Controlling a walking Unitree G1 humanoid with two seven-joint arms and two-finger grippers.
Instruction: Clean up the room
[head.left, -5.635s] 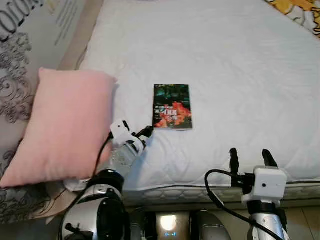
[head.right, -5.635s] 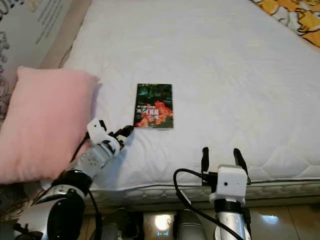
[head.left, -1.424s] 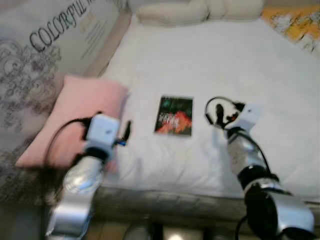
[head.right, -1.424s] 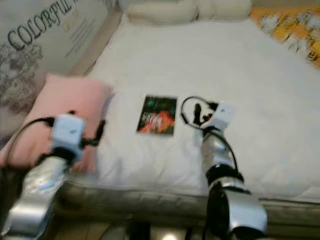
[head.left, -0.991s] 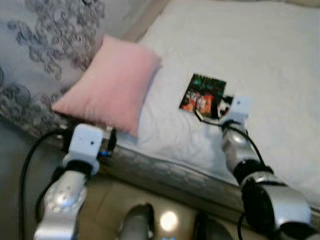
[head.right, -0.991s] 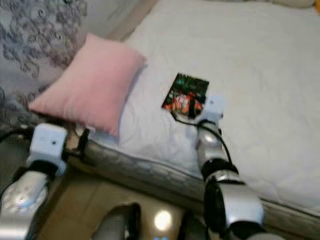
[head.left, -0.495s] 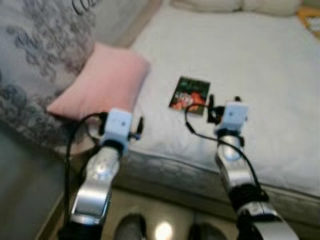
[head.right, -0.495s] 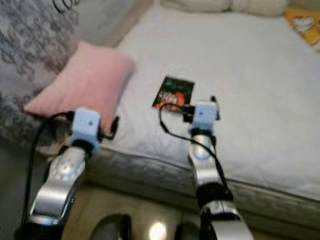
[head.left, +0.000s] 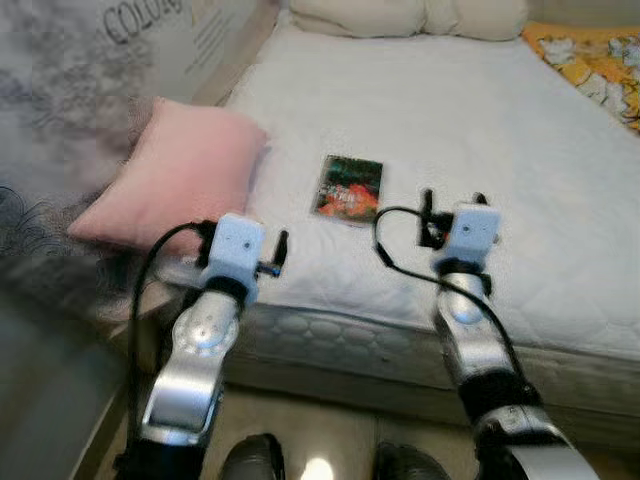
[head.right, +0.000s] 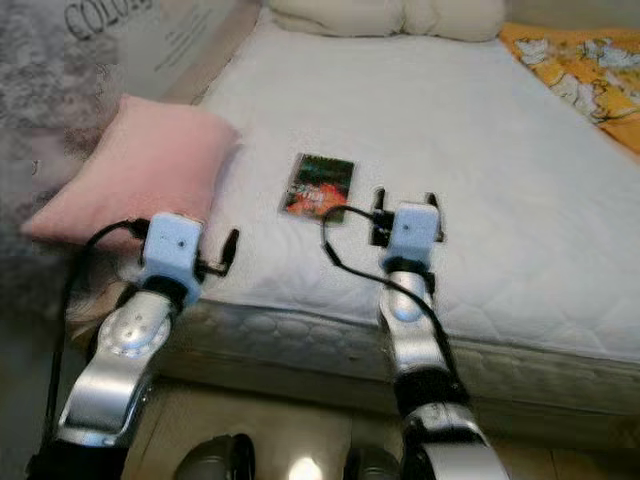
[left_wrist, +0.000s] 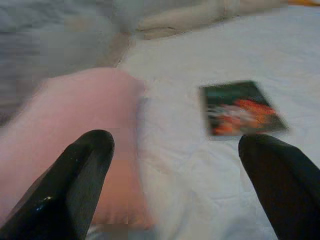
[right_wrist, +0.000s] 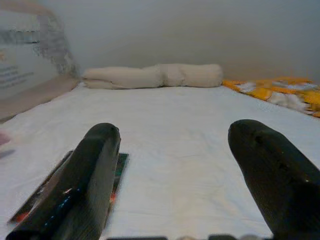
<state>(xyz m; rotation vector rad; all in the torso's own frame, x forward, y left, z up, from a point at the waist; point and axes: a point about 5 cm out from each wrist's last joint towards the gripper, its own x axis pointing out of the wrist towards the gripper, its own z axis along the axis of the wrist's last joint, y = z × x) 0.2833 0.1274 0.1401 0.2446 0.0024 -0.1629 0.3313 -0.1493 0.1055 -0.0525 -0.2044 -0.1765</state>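
White mattress (head.left: 520, 130) — book (head.left: 349, 189) beside pink pillow (head.left: 175, 180).

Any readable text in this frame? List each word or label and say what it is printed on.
"COLO", cut off at the picture edge: large letters on the grey patterned bedding left of the mattress.
Smaller lines under those letters: too blurred to read.
Book cover: printing on it too small and blurred to read.
Yellow patterned blanket: pictures, no legible words.

A bedroom: mattress (head.left: 520, 150), pink pillow (head.left: 175, 185).
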